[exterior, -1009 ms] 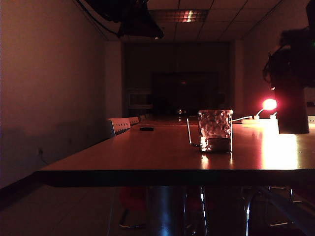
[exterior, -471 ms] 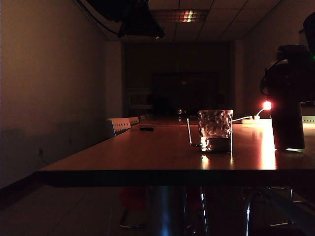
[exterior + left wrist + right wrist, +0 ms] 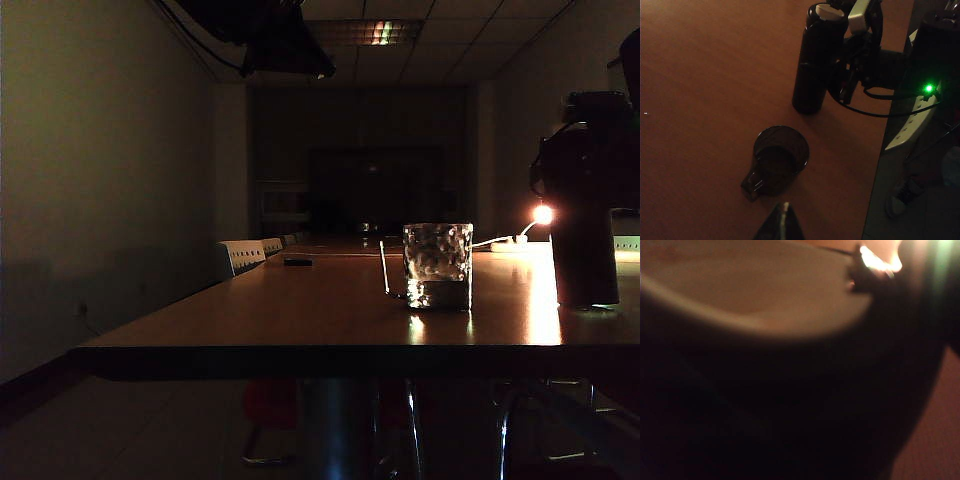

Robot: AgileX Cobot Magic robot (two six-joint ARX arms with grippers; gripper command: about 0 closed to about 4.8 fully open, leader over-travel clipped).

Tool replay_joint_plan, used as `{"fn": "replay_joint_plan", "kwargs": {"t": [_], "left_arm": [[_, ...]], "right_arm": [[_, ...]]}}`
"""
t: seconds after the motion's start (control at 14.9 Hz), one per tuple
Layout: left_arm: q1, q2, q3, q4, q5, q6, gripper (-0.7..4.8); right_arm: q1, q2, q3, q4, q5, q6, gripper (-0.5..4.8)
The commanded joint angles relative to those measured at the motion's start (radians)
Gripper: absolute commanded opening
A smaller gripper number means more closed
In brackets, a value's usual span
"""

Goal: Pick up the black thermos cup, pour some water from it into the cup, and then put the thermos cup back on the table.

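1. Right now your biggest risk is a topple: the black thermos cup (image 3: 585, 240) stands tall and narrow on the table (image 3: 300, 310) near its right edge, and any sideways drag as the right gripper (image 3: 850, 65) lets go or lifts could tip it.
2. You have that right gripper clamped around the thermos's upper body, jaws wide on its girth; the base appears to rest on the wood.
3. Watch the cup (image 3: 437, 265), a dimpled glass mug standing left of the thermos and apart from it; a swing leftward would strike it.
4. Your left gripper (image 3: 782, 225) hangs clenched and empty above the glass.
5. Note the thermos: matte black cylinder, pale lid piece on top, upright.
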Motion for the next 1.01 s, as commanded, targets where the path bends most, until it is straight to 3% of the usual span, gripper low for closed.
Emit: {"fn": "replay_joint_plan", "kwargs": {"t": [0.07,0.67,1.01], "left_arm": [[-0.002,-0.008,0.006,0.007,0.01,0.0,-0.08],[-0.002,-0.008,0.007,0.006,0.01,-0.008,-0.08],[-0.002,-0.048,0.007,-0.002,-0.001,-0.007,-0.08]], "right_arm": [[-0.002,-0.008,-0.002,0.002,-0.003,-0.019,4.38],[0.002,-0.132,-0.001,-0.26,-0.006,-0.045,4.42],[0.002,-0.331,0.0,-0.618,0.028,-0.032,4.38]]}}
